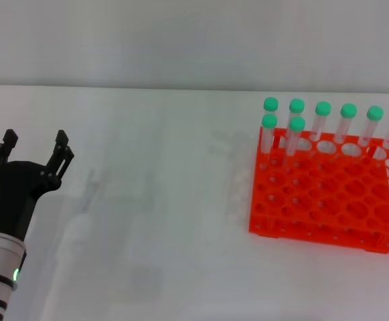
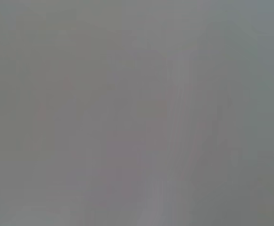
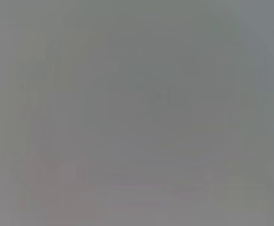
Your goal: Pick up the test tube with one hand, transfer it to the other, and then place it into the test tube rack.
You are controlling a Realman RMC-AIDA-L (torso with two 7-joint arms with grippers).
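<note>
In the head view my left gripper (image 1: 32, 148), black with thin pronged fingers, is open and empty over the left side of the white table. The orange test tube rack (image 1: 325, 194) stands at the right, far from it. Several green-capped clear test tubes (image 1: 296, 134) stand upright in the rack's far rows. No loose tube shows on the table. My right gripper, the one with the white label, is out of view. Both wrist views show only plain grey.
The white table (image 1: 161, 200) stretches between my left gripper and the rack. A pale wall rises behind the table's far edge. The rack's right end reaches the right border of the head view.
</note>
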